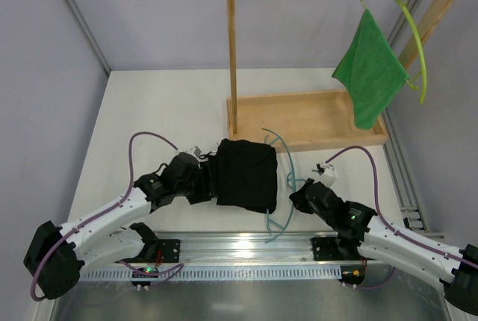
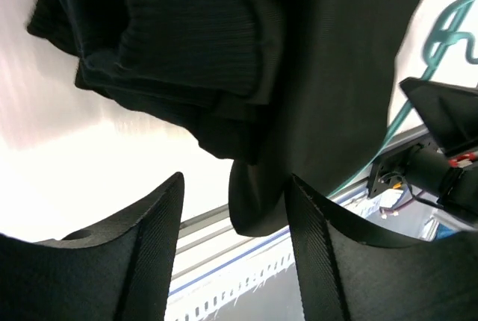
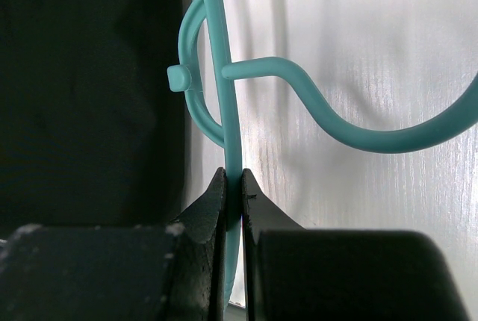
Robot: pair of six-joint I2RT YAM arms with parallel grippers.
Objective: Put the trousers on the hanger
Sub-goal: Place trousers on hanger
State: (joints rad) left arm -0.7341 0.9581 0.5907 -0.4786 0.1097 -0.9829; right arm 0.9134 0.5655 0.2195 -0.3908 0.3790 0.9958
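Clamping the hanger [image 3: 224, 97], laid near-to-far under the trousers [image 1: 243, 172], the right hand [image 3: 233, 187] sits at their right; the left hand [image 2: 235, 183] gapes at their left edge.

White desk [image 1: 149, 108]. Wooden tray [image 1: 336, 140] stands on it toward the far right. Folded black trousers [image 1: 245, 174] lie on the desk just off the tray's near-left corner. Teal hanger [image 3: 227, 112] shows beside them, in front of the tray; contact with the desk unclear.
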